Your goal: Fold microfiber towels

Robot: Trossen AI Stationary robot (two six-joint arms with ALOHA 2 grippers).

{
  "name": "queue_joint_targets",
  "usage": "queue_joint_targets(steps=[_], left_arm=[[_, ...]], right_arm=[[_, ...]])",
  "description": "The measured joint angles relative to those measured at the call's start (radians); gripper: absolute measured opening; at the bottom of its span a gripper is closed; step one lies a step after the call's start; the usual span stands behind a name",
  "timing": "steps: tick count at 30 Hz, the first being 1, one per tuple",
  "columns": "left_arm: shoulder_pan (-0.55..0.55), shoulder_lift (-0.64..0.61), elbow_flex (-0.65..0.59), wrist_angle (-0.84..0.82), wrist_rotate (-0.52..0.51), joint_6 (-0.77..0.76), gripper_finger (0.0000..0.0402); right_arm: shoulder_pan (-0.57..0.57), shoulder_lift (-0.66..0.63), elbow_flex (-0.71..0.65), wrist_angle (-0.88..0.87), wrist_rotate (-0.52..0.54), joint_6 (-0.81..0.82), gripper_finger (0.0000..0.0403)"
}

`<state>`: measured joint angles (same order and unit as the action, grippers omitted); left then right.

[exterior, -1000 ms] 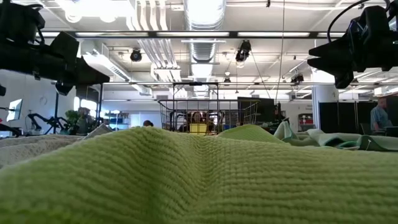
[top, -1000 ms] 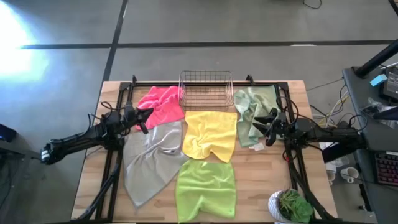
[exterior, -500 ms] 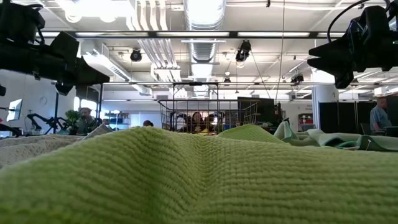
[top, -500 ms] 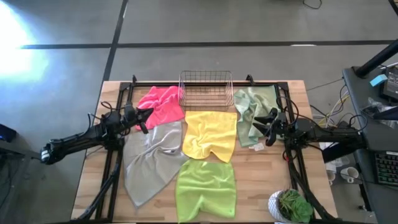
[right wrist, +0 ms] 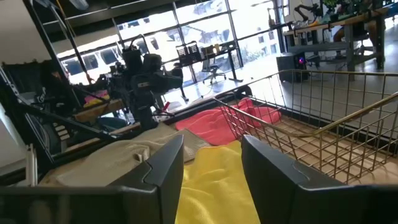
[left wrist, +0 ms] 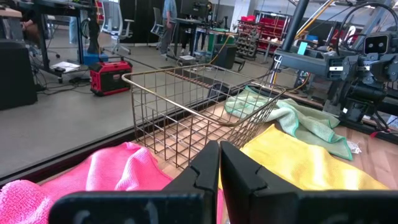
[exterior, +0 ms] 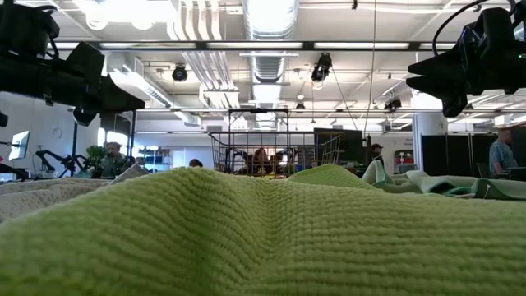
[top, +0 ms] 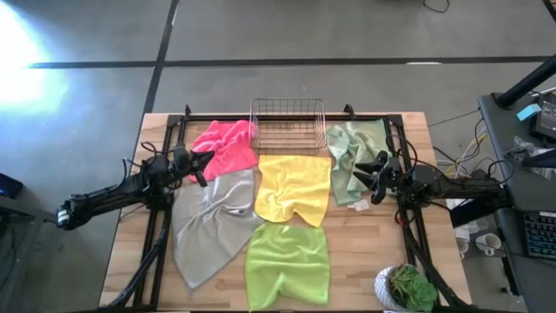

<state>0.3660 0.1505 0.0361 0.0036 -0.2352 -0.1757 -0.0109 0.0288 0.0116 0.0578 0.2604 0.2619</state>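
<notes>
Dark jaws: left gripper (top: 201, 167) pressed together, right gripper (top: 371, 176) apart, both empty. Five microfiber towels (top: 294, 188) spread mid-frame below basket (top: 287, 126). Best to pinch one corner cleanly, single layer only.

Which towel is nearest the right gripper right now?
The pale sage green towel, crumpled at the table's far right beside the wire basket. The right gripper hovers open at its edge; the yellow, lime, grey and pink towels all lie farther left.

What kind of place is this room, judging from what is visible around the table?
Probably a robotics lab or workshop: exposed silver ceiling ducts, office chairs at desks, and another dark robot arm rig beyond the wooden table.
</notes>
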Motion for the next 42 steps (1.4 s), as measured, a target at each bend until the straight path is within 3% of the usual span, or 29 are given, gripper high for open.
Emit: queue_joint_targets(steps=[21,35,42], left_arm=[[0.0,0.0,0.0,0.0,0.0,0.0,0.0],[0.0,0.0,0.0,0.0,0.0,0.0,0.0],[0.0,0.0,0.0,0.0,0.0,0.0,0.0]], right_arm=[[0.0,0.0,0.0,0.0,0.0,0.0,0.0151],[-0.001,0.0,0.0,0.006,0.002,0.139,0.0151],[-0.001,0.0,0.0,0.199,0.003,0.217,0.0151]])
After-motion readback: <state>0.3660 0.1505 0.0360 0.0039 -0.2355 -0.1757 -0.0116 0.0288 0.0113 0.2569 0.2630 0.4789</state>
